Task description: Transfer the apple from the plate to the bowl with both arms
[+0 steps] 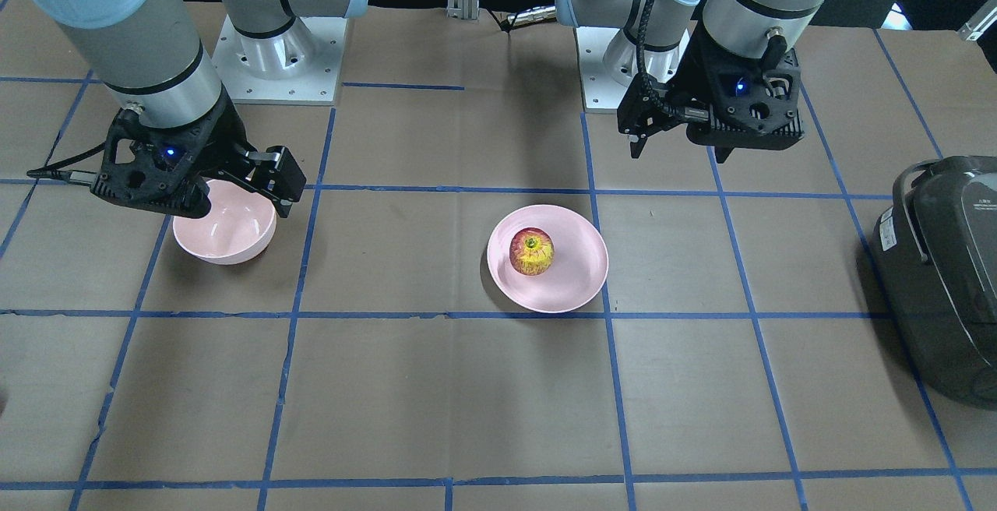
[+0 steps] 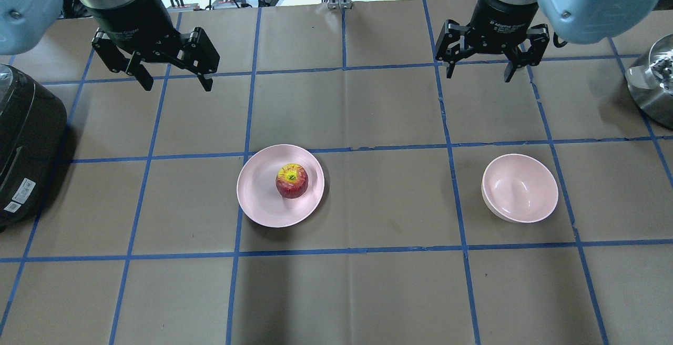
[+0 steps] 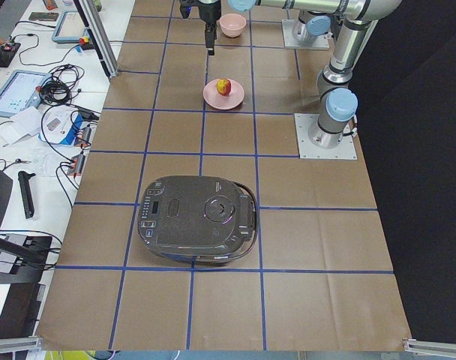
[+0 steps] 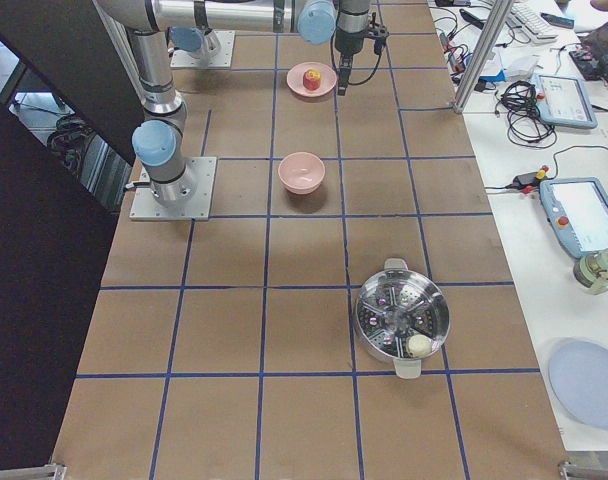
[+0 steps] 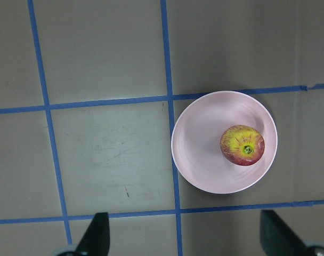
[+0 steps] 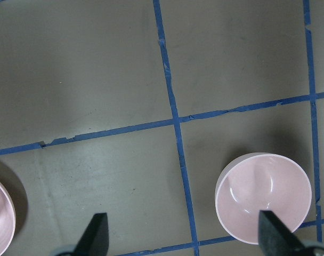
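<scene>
The red-and-yellow apple (image 2: 292, 180) sits upright on the flat pink plate (image 2: 260, 195) at centre-left; it also shows in the front view (image 1: 531, 251) and in the left wrist view (image 5: 242, 145). The deep pink bowl (image 2: 519, 188) stands empty at the right, also in the right wrist view (image 6: 263, 198). My left gripper (image 2: 171, 81) is open and empty, raised beyond and to the left of the plate. My right gripper (image 2: 479, 75) is open and empty, raised beyond the bowl.
A black rice cooker (image 2: 26, 140) stands at the table's left end. A steel steamer pot (image 2: 652, 82) stands at the right end. Blue tape lines grid the brown table. The arm bases (image 1: 273, 51) are bolted along the robot's side.
</scene>
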